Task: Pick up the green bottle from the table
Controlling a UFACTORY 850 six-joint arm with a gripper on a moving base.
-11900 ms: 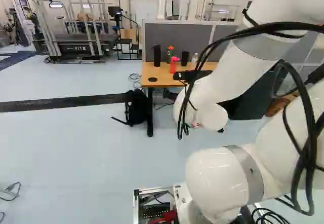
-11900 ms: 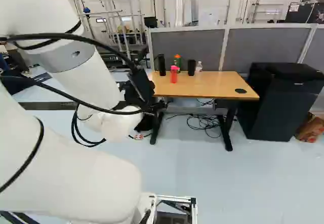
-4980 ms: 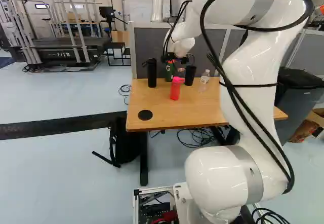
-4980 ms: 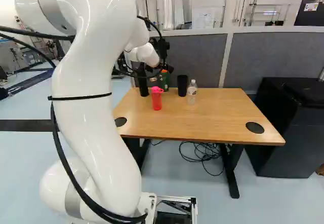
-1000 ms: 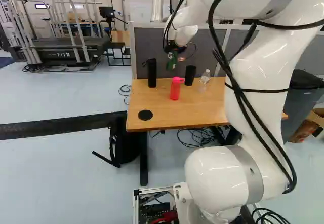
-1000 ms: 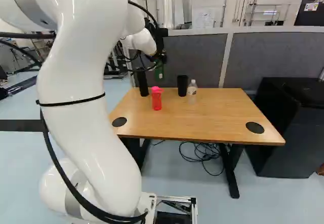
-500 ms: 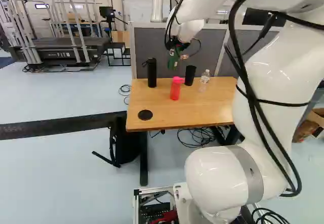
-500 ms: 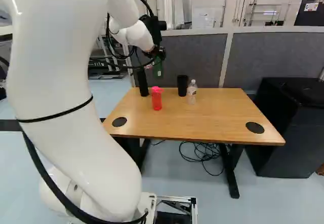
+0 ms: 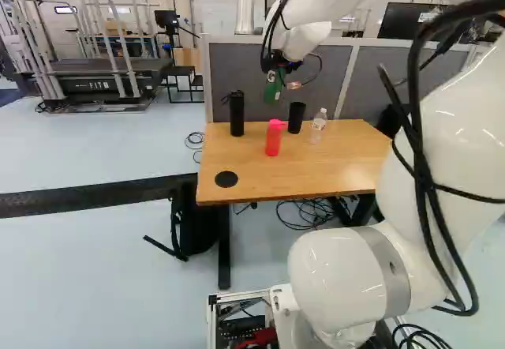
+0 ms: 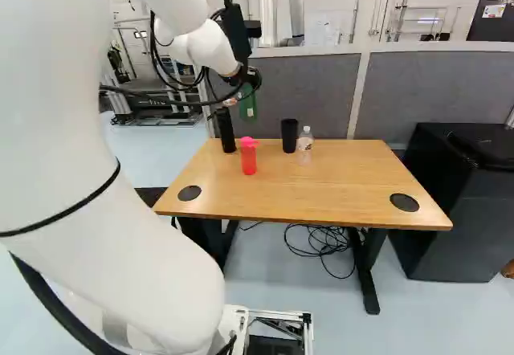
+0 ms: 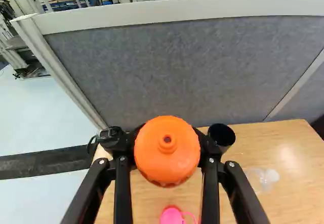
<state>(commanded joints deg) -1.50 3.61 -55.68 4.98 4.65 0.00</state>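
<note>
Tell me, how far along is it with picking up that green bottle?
Nearly finished, it seems. Done: the pincer is closed on the green bottle, whose orange cap shows between its fingers. In hand: the bottle hangs above the table, with the grey partition visible behind it. Left: probably just holding it securely.

A red bottle is standing in front of and between a tall black bottle and a black tumbler. A clear bottle is standing just beside the tumbler. A gray partition is extending behind these items. Coiled cables are lying on the floor. A black cabinet is occupying the right of the right base view. A black backpack is resting near a dark floor strip.
</note>
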